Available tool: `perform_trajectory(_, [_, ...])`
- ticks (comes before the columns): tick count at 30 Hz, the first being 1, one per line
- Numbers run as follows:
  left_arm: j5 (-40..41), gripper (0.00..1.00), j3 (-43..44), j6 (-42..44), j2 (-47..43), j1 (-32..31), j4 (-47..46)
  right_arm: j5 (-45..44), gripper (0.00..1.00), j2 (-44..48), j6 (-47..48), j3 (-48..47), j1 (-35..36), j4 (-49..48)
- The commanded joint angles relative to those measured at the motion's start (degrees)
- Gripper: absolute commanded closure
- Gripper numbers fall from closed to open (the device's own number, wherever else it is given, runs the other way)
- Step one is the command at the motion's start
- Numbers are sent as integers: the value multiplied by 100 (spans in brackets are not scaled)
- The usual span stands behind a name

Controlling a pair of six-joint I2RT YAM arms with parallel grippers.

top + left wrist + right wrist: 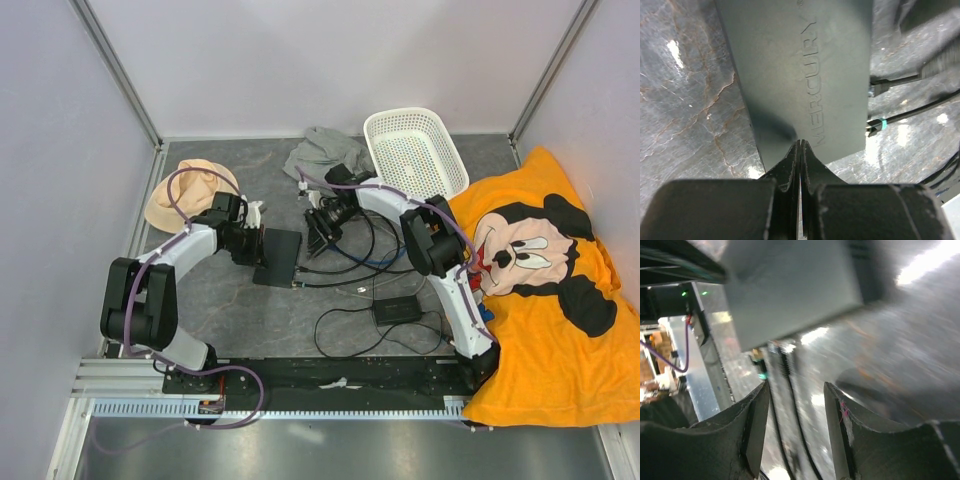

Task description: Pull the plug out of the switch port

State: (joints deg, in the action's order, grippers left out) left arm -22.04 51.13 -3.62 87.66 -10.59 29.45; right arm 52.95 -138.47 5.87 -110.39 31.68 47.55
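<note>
The flat black switch box (pixel 281 257) marked MERCURY (pixel 800 70) lies on the grey table. My left gripper (pixel 256 244) is shut, its tips (pixel 801 144) resting on the box's top near its edge. Two cable plugs sit at the box's port side: a plain black one (pixel 876 90) and one with a green tab (pixel 876 125). The ports themselves are hidden, and I cannot tell whether either plug is seated. My right gripper (pixel 322 224) stands open (pixel 796 386) a little back from that side. Black cables (pixel 790 410) run between its fingers untouched. The right wrist view is blurred.
A small black power brick (pixel 397 310) with a thin cord lies near the right arm. Loose cables (pixel 360 255) loop between it and the box. A white basket (pixel 415 150), grey cloth (pixel 322 150) and tan hat (pixel 188 195) lie at the back. An orange cartoon cushion (pixel 545 290) fills the right.
</note>
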Motion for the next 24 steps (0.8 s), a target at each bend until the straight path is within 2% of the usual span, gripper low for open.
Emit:
perform_trajectory(1, [95, 98, -25, -25, 190, -13, -177, 418, 44, -83, -33, -114, 145, -114])
perform_trajectory(10, [262, 98, 28, -42, 287, -31, -133, 322, 44, -355, -68, -264, 286, -141])
perform_trajectory(24, [279, 98, 37, -51, 331, -31, -133, 216, 53, -611, -60, -387, 426, -167])
